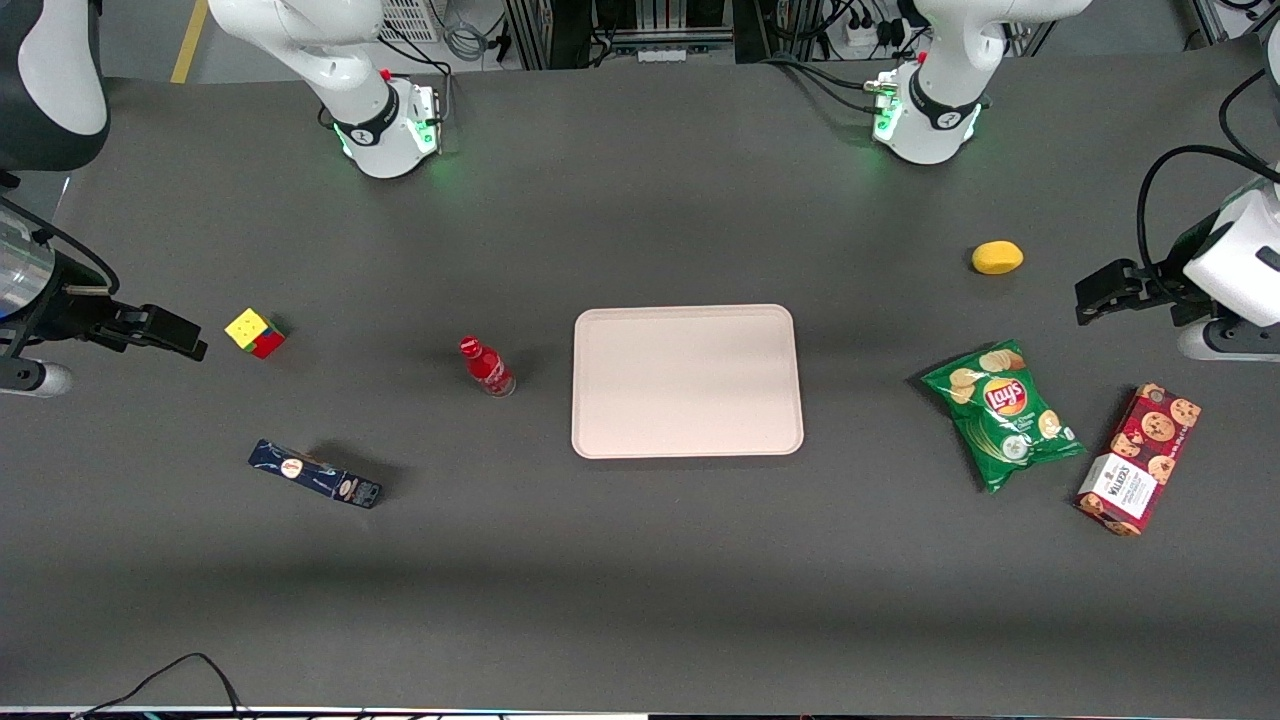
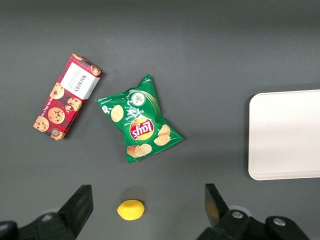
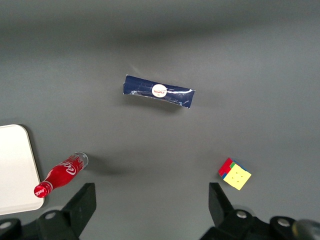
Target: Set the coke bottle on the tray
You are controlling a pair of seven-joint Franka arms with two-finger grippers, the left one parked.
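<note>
The tray (image 1: 687,381) lies bare on the worktop (image 1: 640,560); the coke bottle (image 1: 487,366) stands just beside it, well apart from the gripper (image 1: 185,338), whose jaws are spread open.

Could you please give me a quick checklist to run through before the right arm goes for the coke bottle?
1. Bottle found: stands upright on the table beside the tray, not touching it. Ok.
2. Tray bare, with room for the bottle. Ok.
3. Hand open: the fingers are spread wide with nothing between them. Ok.
4. Hand at the bottle: not ok; it hangs near the working arm's end of the table, past the cube.
5. Path to the bottle: the cube lies roughly between hand and bottle; the blue box is nearer the front camera, off the line. Ok if the hand passes above the cube.
</note>
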